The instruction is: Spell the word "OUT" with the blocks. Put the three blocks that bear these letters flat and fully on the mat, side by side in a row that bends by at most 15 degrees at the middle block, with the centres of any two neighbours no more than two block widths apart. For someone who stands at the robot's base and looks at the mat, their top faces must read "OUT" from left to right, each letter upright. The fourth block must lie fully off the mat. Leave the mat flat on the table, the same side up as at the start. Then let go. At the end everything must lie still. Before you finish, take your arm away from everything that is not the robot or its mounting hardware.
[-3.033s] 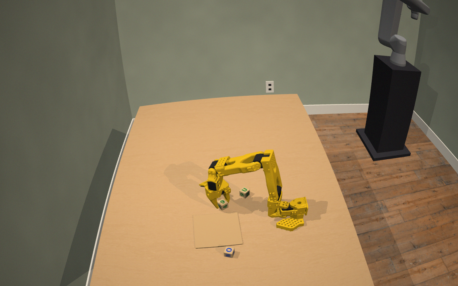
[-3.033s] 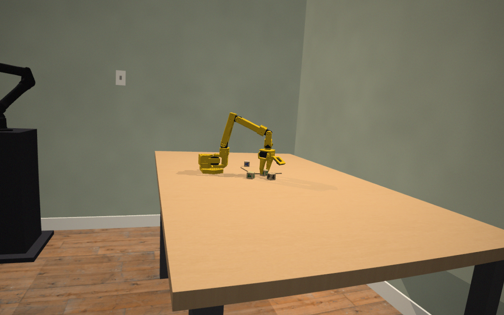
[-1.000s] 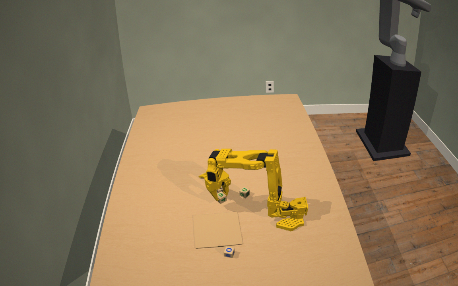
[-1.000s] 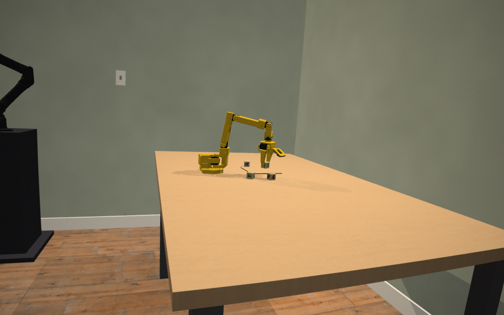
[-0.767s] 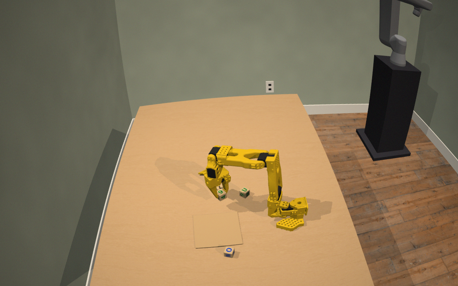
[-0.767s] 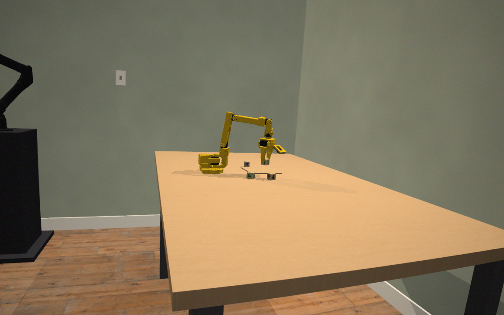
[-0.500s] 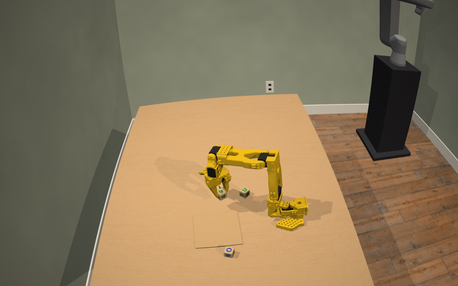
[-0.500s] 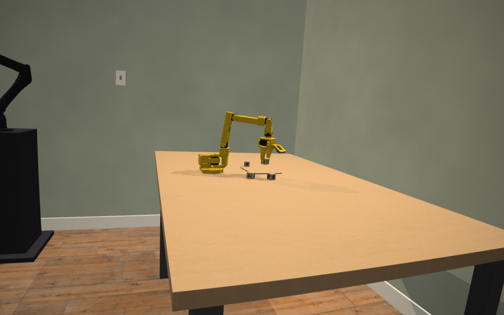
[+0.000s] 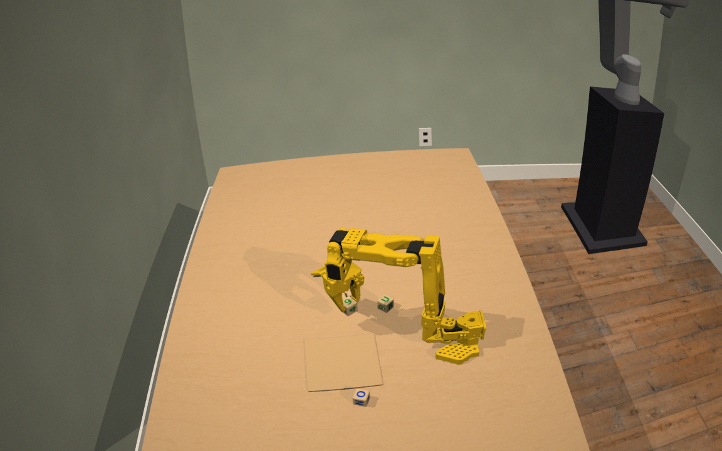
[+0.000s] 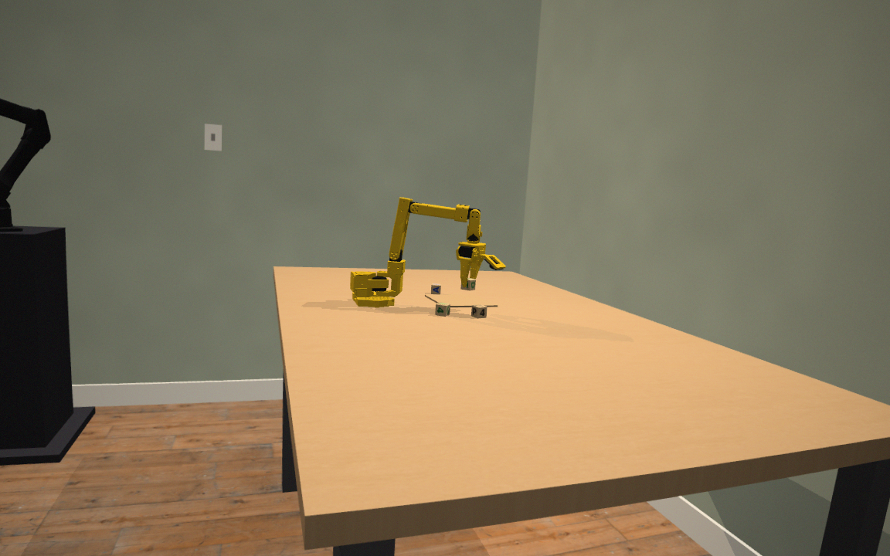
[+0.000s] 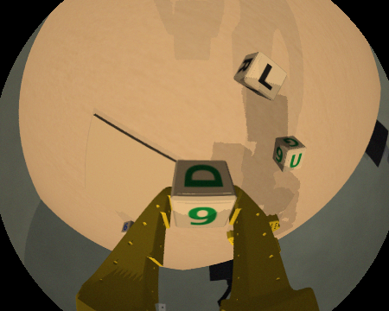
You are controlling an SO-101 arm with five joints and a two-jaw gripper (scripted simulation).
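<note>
My gripper [image 9: 350,302] [image 10: 468,282] [image 11: 203,212] is shut on a block with a green 9 and D [image 9: 350,305] [image 10: 469,284] [image 11: 203,194], held above the table beyond the mat's edge. The mat [image 9: 342,362] [image 11: 117,164] lies flat. The block with a green U on top [image 9: 385,303] [image 10: 442,310] [image 11: 290,154] stands off the mat, between the gripper and the arm's base. The block with a blue O on top [image 9: 361,397] [image 10: 436,289] [image 11: 127,226] stands off the mat's opposite side. The block with a black L on top [image 10: 478,311] [image 11: 264,77] is mostly hidden behind the gripper in the top view.
The arm's yellow base [image 9: 459,331] [image 10: 373,289] stands on the wooden table [image 9: 436,403] [image 10: 504,401], to the right of the mat in the top view. The L and U blocks stand near the held block's side of the mat. A black pedestal [image 9: 616,168] [image 10: 5,331] stands beyond the table.
</note>
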